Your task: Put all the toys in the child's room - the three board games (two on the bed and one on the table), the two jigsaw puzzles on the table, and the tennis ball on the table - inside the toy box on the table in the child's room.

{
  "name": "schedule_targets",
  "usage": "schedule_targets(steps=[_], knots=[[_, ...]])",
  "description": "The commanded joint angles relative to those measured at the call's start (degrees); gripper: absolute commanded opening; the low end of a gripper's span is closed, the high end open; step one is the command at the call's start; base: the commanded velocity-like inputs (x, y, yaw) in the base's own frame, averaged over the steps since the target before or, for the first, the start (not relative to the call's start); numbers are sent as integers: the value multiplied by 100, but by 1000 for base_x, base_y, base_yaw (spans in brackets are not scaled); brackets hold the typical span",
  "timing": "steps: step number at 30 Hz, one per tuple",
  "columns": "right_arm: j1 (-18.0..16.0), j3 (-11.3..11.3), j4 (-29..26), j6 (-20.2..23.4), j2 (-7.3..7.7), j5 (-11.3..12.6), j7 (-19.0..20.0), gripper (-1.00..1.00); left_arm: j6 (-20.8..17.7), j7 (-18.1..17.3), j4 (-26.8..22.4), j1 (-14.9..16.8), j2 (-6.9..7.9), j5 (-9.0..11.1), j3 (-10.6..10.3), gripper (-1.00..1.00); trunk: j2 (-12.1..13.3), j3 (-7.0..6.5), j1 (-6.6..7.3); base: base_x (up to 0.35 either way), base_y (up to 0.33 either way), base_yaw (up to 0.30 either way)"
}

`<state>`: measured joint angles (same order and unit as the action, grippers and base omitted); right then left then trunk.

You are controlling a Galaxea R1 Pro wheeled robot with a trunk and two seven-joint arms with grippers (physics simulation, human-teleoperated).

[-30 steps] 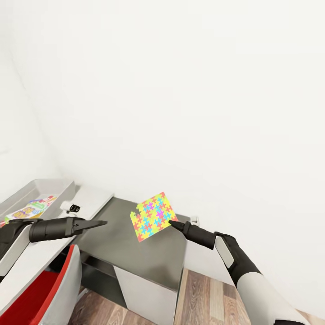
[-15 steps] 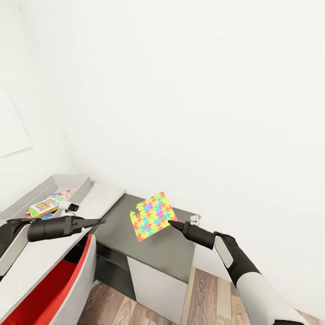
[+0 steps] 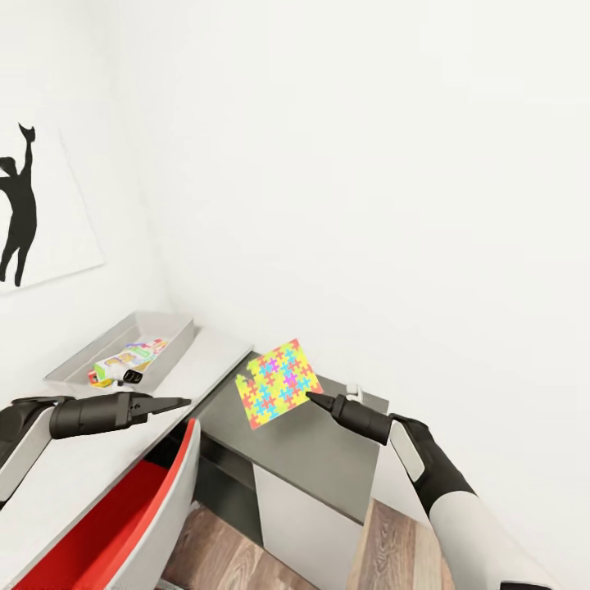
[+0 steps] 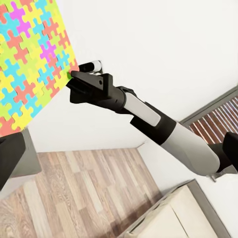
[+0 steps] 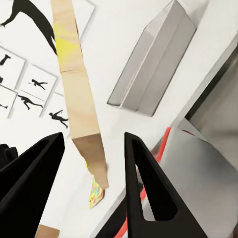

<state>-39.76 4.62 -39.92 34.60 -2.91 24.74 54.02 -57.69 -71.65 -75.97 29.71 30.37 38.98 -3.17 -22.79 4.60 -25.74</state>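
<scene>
Your right end effector (image 3: 313, 399) pinches one jigsaw puzzle (image 3: 278, 383) by its edge and holds it up in the air, tilted, in front of the white wall and above the dark grey end of the tabletop (image 3: 220, 358). In the left wrist view the same puzzle (image 4: 30, 59) shows its bright interlocking pieces, with the right end effector (image 4: 77, 76) clamped on its corner and the white forearm running back from it. In the right wrist view the puzzle (image 5: 79, 94) appears edge-on as a pale brown board passing between the two dark fingers (image 5: 144, 178), which close on it. Your left end effector (image 3: 182, 401) hangs over the pale tabletop with nothing in it; its fingers are wide open, well apart from the puzzle. The toy box (image 3: 86, 358) sits on the tabletop against the wall, beyond the left end effector, and the right wrist view shows it as a grey tray (image 5: 151, 64) seen from the side. Inside it lies a colourful board game (image 3: 129, 360), with a small dark and white object (image 3: 129, 376) at the tray's near rim that you cannot identify. A red and grey chair (image 3: 139, 516) stands pushed up to the tabletop below your left arm. A black figure silhouette picture (image 3: 18, 209) hangs on the wall, and several smaller ones (image 5: 29, 89) show in the right wrist view. The floor (image 3: 246, 565) is wood plank.
</scene>
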Motion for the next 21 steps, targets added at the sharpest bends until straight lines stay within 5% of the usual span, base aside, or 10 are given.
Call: schedule_targets(steps=[1,21], knots=[[-5,19,-3,38,-6,10,13,-100,-40,-6,4,9,4,22,-11,100,-13,6,-4,0,0,211],[-3,13,-7,31,-11,-4,12,-100,-31,-7,4,0,7,22,29,100,-13,-134,-4,41,8,209]])
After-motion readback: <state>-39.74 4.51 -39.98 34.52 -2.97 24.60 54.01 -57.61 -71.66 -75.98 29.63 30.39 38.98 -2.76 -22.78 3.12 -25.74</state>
